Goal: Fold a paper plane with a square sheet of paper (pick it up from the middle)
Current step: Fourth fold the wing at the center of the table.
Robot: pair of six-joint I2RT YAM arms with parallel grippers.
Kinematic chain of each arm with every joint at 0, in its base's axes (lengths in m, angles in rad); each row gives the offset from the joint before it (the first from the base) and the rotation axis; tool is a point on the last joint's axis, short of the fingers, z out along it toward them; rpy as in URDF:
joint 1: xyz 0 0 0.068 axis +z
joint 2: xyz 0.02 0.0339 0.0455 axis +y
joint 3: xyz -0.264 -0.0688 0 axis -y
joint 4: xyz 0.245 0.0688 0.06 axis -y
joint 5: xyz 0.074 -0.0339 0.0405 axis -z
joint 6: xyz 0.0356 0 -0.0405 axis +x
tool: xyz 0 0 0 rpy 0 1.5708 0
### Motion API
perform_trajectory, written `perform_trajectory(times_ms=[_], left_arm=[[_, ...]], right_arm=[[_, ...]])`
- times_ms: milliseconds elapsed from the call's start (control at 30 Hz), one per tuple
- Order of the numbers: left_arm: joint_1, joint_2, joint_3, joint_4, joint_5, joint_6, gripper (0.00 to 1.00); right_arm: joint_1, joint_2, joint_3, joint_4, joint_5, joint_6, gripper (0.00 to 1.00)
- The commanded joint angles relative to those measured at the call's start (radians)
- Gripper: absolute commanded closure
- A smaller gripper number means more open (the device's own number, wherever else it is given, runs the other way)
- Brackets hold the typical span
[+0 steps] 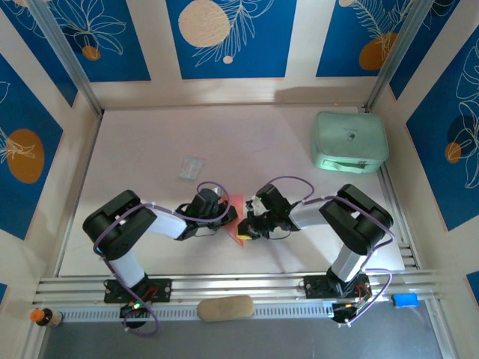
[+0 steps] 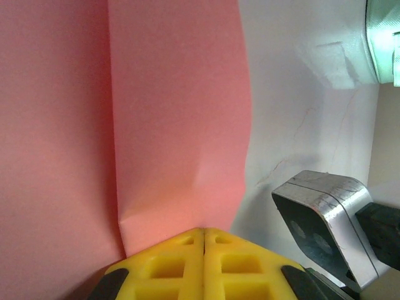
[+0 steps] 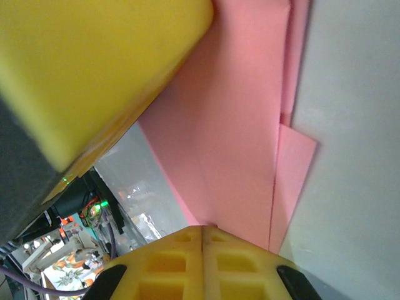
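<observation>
The paper (image 1: pixel 238 217) sits at the middle of the bench (image 1: pixel 247 142), near its front edge, pinched between the two arms that meet there tip to tip. It is thin, matte and salmon-pink, and already folded.

In the left wrist view the paper (image 2: pixel 175 112) shows a straight lengthwise crease with a darker panel to its left. A soft dent lies low on the lighter panel, and its right edge bows slightly against the white bench. The left jaws are fully closed. Their yellow waffle-moulded pads (image 2: pixel 169 262) press together along one seam, with the paper's near edge caught in it. The other arm's brushed-metal wrist camera with rounded corners hangs just beside the paper.

In the right wrist view the paper (image 3: pixel 237 144) lies in stacked layers, with a narrow flap jutting out at the lower right. The right jaws are likewise closed tight and press on top of the folded paper, pads (image 3: pixel 169 262) meeting flush. A smooth yellow pad (image 3: pixel 94 69) of the other arm looms close above.

Farther back rests a small clear plastic packet (image 1: pixel 191 167). A mint-green rounded case (image 1: pixel 349 140) sits at the back right. A tan oblong pad (image 1: pixel 224 307) lies on the rail between the arm bases.
</observation>
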Motion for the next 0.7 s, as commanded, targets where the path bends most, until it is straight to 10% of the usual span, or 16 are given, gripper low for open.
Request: perform_trajectory(times_ms=[0, 667], left_arm=[[-0.007, 0.025, -0.046, -0.127, -0.050, -0.004, 1.00], [-0.007, 0.036, -0.050, -0.121, -0.055, -0.020, 1.00]], right_arm=[[0.018, 0.002, -0.040, -0.036, -0.020, 0.015, 0.99], [0.116, -0.115, -0.087, -0.259, 0.102, -0.028, 1.00]])
